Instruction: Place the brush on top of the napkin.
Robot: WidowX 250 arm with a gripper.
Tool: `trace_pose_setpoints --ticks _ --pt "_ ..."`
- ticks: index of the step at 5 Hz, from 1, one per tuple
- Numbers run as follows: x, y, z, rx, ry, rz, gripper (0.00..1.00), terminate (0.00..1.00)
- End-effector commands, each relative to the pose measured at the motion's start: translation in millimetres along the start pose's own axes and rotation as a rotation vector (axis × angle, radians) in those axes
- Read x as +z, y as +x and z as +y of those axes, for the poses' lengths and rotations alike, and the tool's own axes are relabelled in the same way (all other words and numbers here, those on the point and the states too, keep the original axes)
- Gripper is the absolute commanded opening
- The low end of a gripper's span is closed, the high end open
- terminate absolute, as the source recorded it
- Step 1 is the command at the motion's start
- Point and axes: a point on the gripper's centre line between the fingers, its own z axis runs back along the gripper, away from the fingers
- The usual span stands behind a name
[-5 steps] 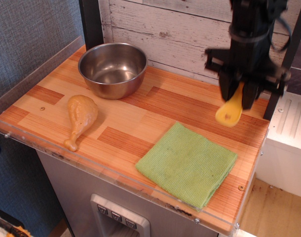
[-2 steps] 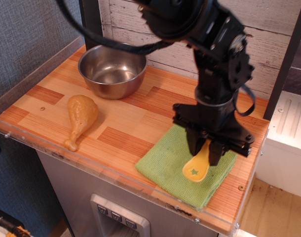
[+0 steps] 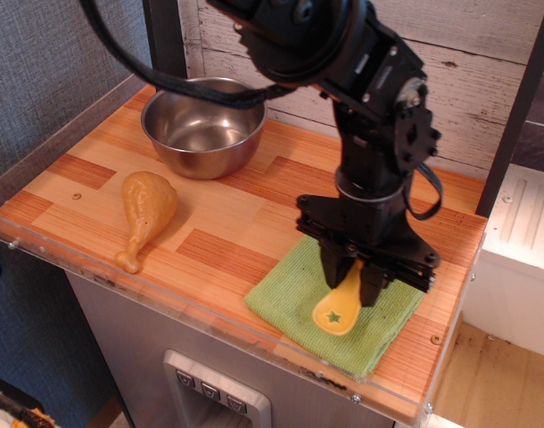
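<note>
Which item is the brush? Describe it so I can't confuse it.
On the striped wooden countertop, find the light-green square cloth napkin at the front right. Above it, the black gripper holds a small yellow plastic brush; its star cut-out distinguishes it from the tan toy drumstick.

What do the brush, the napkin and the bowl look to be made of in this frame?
The brush: likely moulded plastic, a smooth, glossy yellow handle with a clean star cut-out. Its bristles are hidden in the gripper.
The napkin: woven or terry-like cloth, matte light green with a fine grainy texture and soft folded edges.
The bowl: metal, probably stainless steel, with a brushed silvery sheen and reflections inside.
</note>
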Motion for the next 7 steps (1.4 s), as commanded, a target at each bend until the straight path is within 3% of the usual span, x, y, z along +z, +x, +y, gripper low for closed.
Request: trace_pose_setpoints --ticks 1,3,4,5,7 --pt "15 2 5 0.001 -0.008 -0.039 1.00 0.00" --pt "23 6 6 -0.028 -0.014 -0.039 1.00 0.00" --pt "58 12 30 0.025 0.014 -0.109 1.00 0.00" --pt "70 20 50 0.073 0.031 -0.108 1.00 0.00" --pt "62 19 60 0.099 0.009 -0.069 1.00 0.00"
